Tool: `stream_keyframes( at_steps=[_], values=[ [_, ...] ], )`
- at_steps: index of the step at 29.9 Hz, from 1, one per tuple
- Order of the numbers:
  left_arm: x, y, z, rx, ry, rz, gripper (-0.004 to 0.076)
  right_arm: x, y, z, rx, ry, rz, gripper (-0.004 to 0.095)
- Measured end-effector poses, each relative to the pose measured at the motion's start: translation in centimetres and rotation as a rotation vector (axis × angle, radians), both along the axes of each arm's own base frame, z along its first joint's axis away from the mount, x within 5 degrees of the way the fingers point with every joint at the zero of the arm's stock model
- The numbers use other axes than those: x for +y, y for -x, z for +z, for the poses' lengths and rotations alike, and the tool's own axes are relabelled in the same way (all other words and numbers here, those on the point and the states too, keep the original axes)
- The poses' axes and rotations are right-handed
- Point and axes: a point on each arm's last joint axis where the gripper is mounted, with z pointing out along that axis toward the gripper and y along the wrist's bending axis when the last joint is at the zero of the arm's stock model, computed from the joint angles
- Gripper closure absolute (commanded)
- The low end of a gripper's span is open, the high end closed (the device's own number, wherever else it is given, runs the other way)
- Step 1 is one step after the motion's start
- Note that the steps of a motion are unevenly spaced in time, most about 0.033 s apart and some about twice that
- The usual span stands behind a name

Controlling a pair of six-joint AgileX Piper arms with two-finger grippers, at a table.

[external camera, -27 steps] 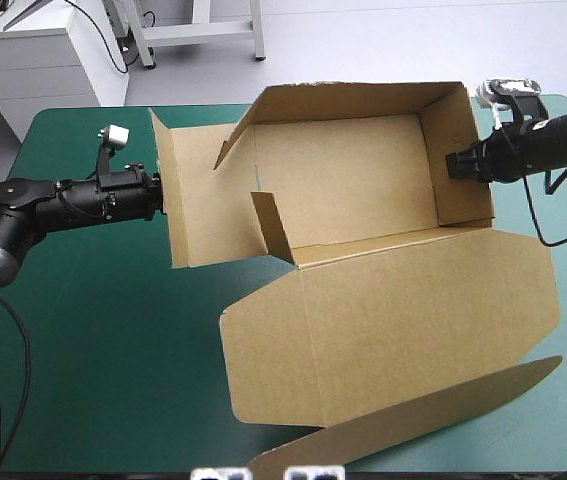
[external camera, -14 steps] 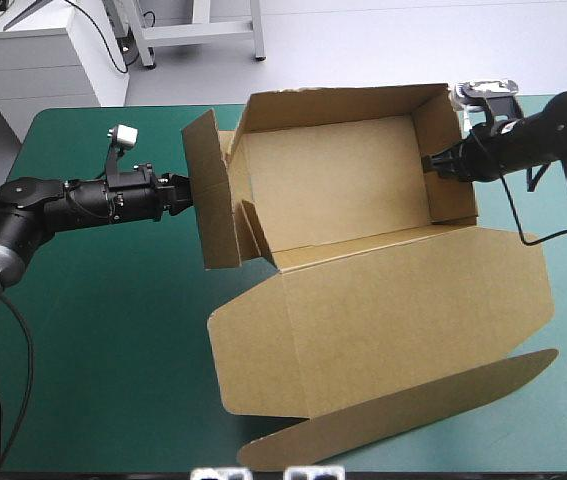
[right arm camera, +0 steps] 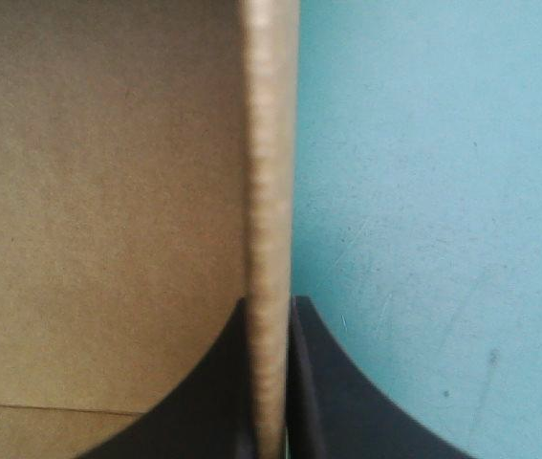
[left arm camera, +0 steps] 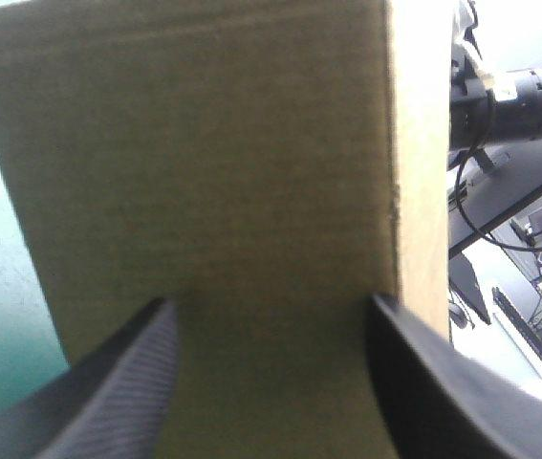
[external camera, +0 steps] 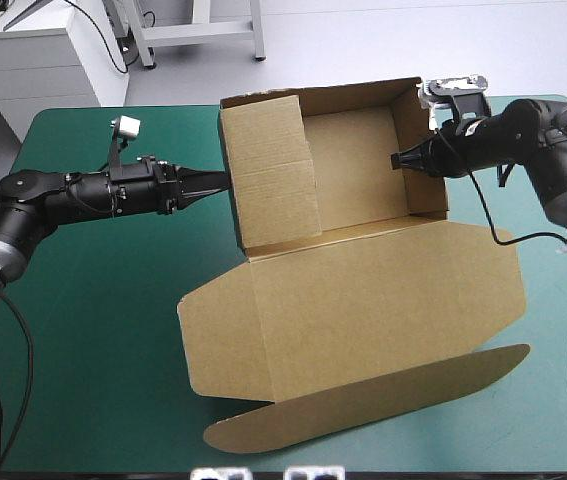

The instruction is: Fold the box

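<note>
the worktop (external camera: 83, 320), under its teal-green cover, fills most of the high view. the brown box (external camera: 353, 280) lies on it and reaches from the upper middle of the frame down to the lower middle.

the box's largest part is the lid (external camera: 363, 320), spread flat toward the lower edge of the frame. a long curved flap (external camera: 363, 415) runs along the lid's near end at lower centre. above the lid, in the upper middle, sits the open tray (external camera: 358, 165), with its far wall and right wall (external camera: 425, 150) standing. the left wall (external camera: 268, 170) is a broad creased panel that appears tilted inward over the tray's left side.

the left claw (external camera: 213, 181) comes in from the left of the frame, with its tip at the outer edge of the left wall. in the left wrist view this claw (left arm camera: 271, 301) is released. its two black fingers stand well apart, and the brown board (left arm camera: 204, 143) lies flat-on just ahead of them and fills the gap between them. whether the fingers touch the board cannot be told.

the right claw (external camera: 399, 160) reaches in from the upper right of the frame to the right wall. in the right wrist view it (right arm camera: 271, 301) is clenched on the top edge of that wall (right arm camera: 271, 143). one finger is on the tray's inner side and the other is on the outer side, above the bare teal-green cover (right arm camera: 423, 191).
</note>
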Motion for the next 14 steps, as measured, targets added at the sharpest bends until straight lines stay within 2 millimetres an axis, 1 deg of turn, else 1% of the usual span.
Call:
stream_keyframes(
  at_steps=[1, 2, 10, 12, 14],
  values=[
    [0.0, 0.0, 0.0, 0.0, 0.004, 0.001, 0.0043, 0.2, 0.0, 0.0, -0.003, 0.002, 0.0, 0.092],
    [0.0, 0.0, 0.1, 0.004, 0.01, 0.002, 0.0038, 0.5, 0.0, 0.0, -0.008, 0.002, -0.001, 0.092],
    [0.0, 0.0, 0.0, 0.031, 0.013, 0.011, 0.0041, 2.0, 0.2, 0.1, -0.036, 0.032, -0.001, 0.092],
    [0.0, 0.0, 0.0, 0.053, -0.002, 0.013, 0.0041, 2.3, 0.2, 0.1, -0.04, 0.035, -0.005, 0.092],
    [-0.2, 0.0, 0.0, 0.084, -0.065, 0.012, 0.0041, 2.7, 0.3, 0.1, -0.043, 0.043, -0.005, 0.092]
  ],
)
